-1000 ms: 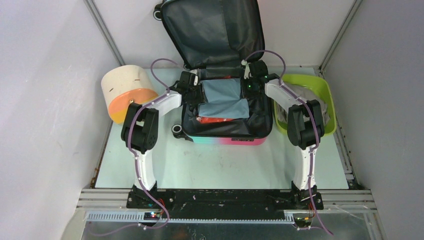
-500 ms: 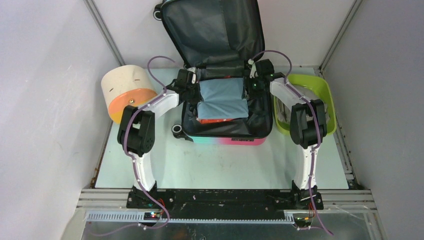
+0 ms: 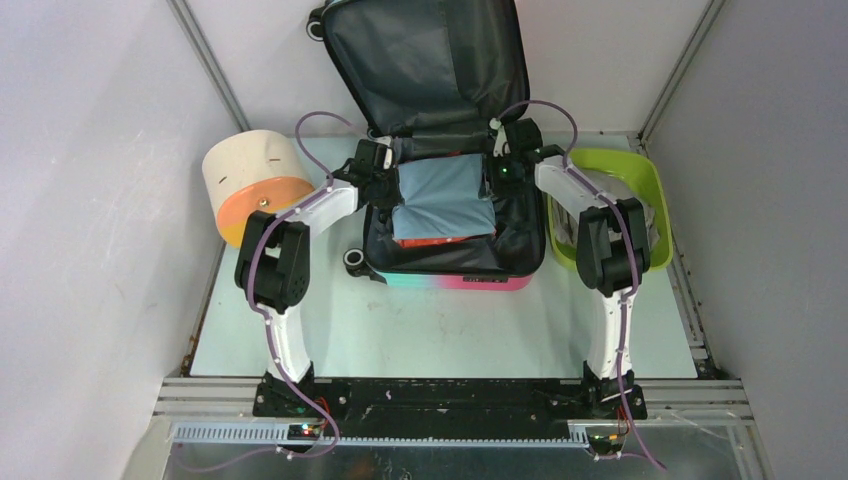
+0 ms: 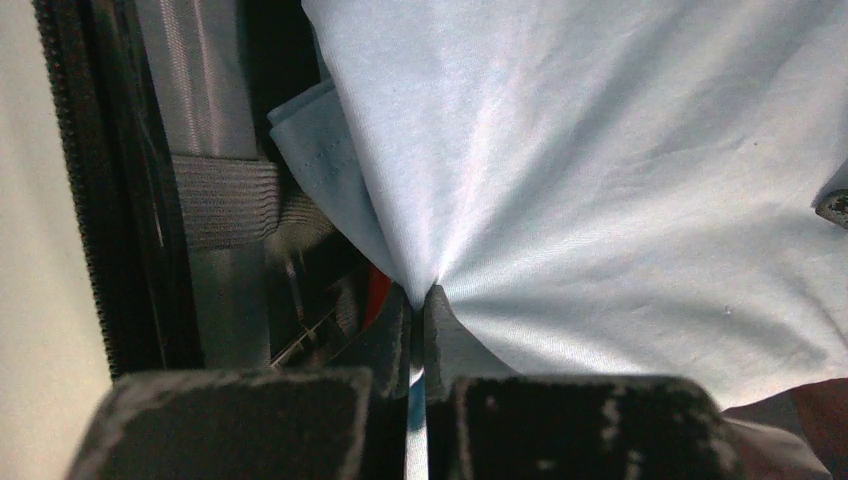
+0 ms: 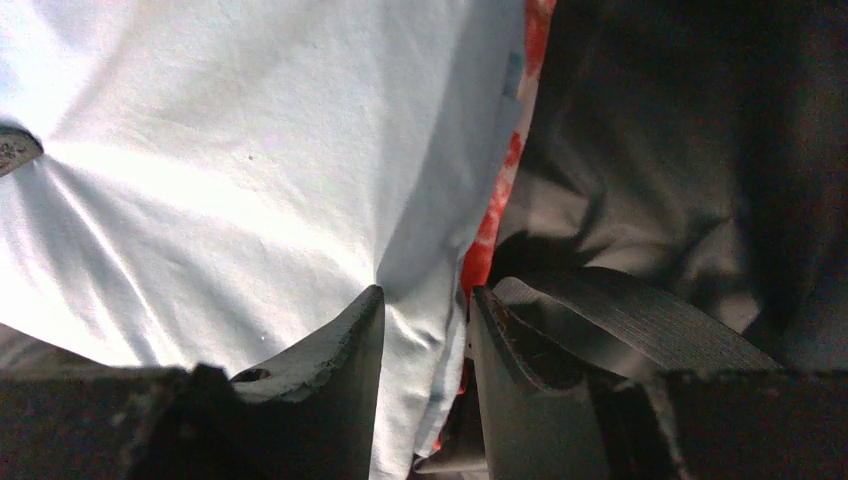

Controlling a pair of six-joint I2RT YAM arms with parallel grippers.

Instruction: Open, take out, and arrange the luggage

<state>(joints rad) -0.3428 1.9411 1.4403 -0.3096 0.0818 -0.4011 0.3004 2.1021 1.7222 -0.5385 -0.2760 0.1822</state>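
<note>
1. On pale table (image 3: 450,330), at the back: open luggage (image 3: 425,70), lid up.
2. Left claw (image 4: 420,295): pinched shut on blue cloth (image 4: 600,180), for lifting out.
3. Right claw (image 5: 427,300): half open astride cloth edge.

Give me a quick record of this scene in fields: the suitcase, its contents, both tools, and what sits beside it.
Luggage: pink-to-teal hard-shell child's suitcase, open, lid propped up at the back
Contents: pale blue-grey cloth over a red-orange item
Left tool: shut on the cloth
Right tool: jaws apart around cloth's edge, grip unclear
Left of it: cream-and-orange cylinder
Right of it: lime-green plastic tub
</note>
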